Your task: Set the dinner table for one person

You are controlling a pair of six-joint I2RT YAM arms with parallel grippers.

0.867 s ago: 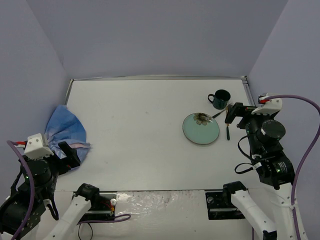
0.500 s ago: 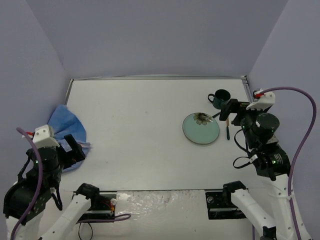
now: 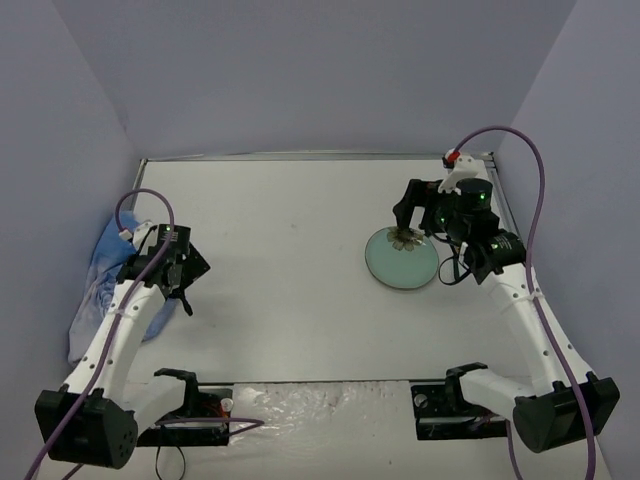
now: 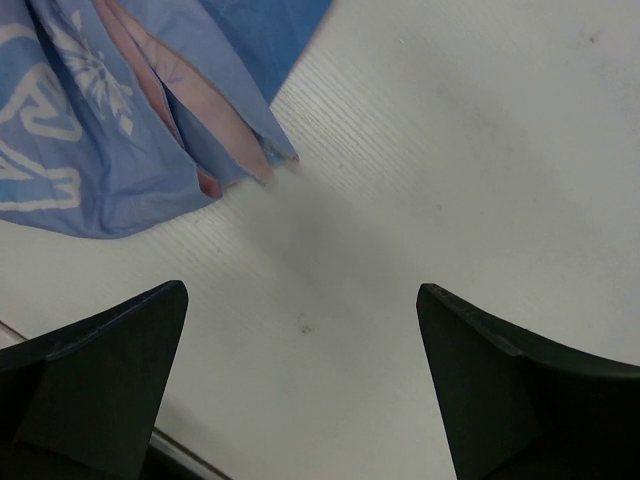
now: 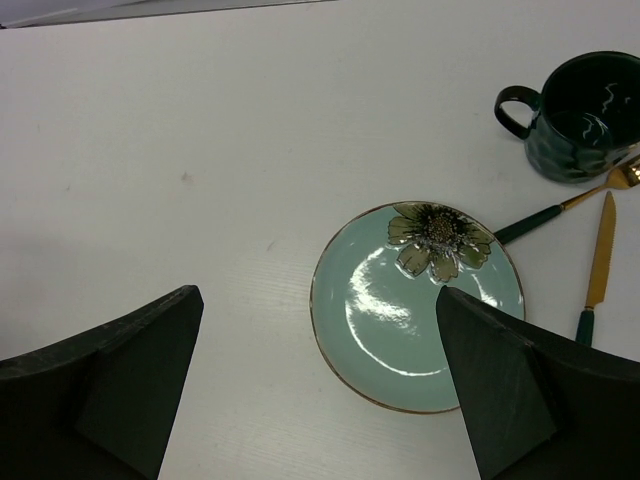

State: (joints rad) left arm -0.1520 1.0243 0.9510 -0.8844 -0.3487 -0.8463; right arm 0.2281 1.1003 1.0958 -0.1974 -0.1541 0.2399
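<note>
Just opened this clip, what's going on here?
Nothing is held yet. Both arms reach out over the dinner table with jaws open. The left gripper hovers beside the crumpled blue placemat at the table's left edge, apart from it. The right gripper hangs above the teal flower plate, with a dark green mug, a fork and a knife lying close by. No place setting is laid out.

You can see bits of big white letters [image 4: 30, 185] on the blue placemat [image 4: 120, 170] in the left wrist view. The edge of the view and the folds cut them off, so you cannot read a word. A white snowflake [image 4: 95, 65] is printed beside them. You can read no other writing anywhere.
</note>
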